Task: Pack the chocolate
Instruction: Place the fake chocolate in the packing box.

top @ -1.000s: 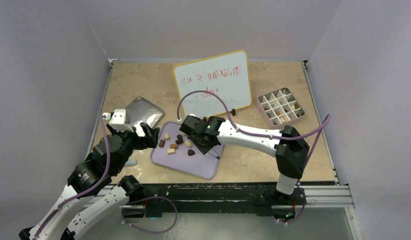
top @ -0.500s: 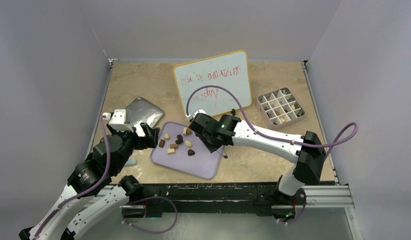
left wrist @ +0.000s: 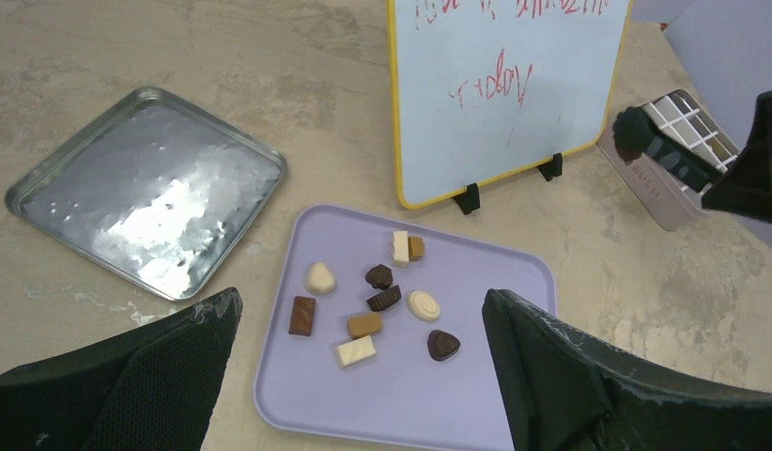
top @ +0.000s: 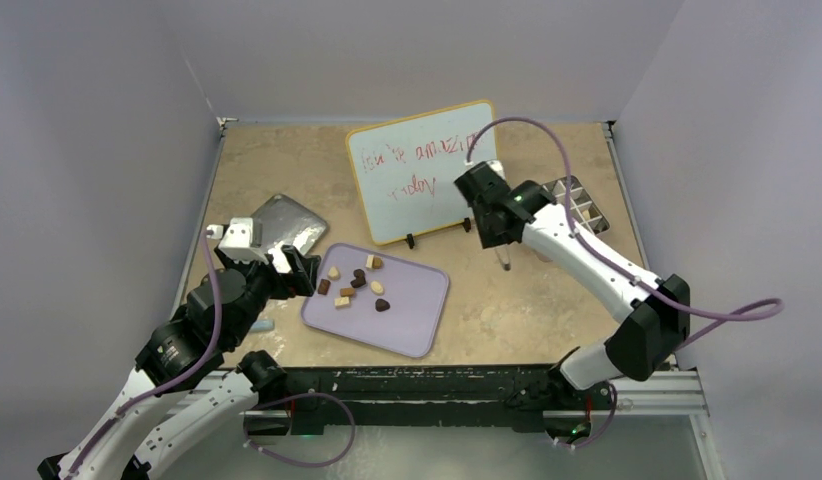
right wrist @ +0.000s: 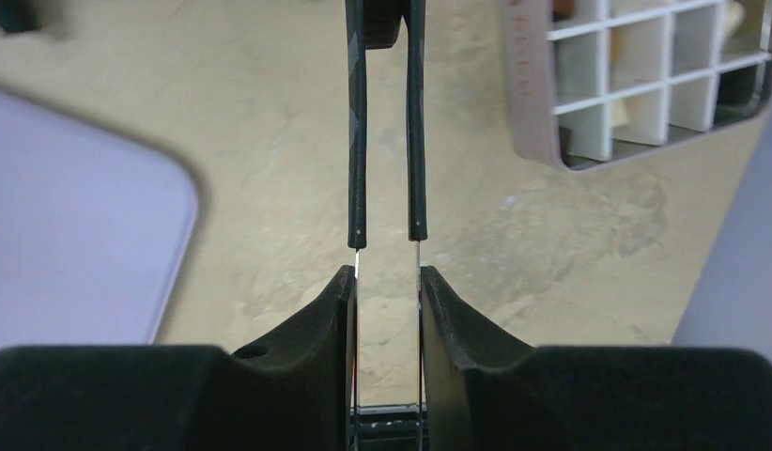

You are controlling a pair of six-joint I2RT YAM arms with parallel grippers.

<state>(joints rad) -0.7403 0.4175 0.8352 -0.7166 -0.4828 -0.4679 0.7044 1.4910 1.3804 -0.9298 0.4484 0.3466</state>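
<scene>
The left gripper stands wide open, gripping nothing. Roughly 10 chocolates lie ahead of and below its jaws, scattered on the purple tray and centred in the gap between them. The right gripper is clamped on tweezers, whose 2 black-sleeved arms reach forward from the jaws over the table. The gridded box sits ahead and right of these jaws. Something dark shows between the tweezer tips, too cropped to name.

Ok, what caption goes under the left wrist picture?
Chocolates sit on the lavender tray, framed by the open left gripper.
</scene>
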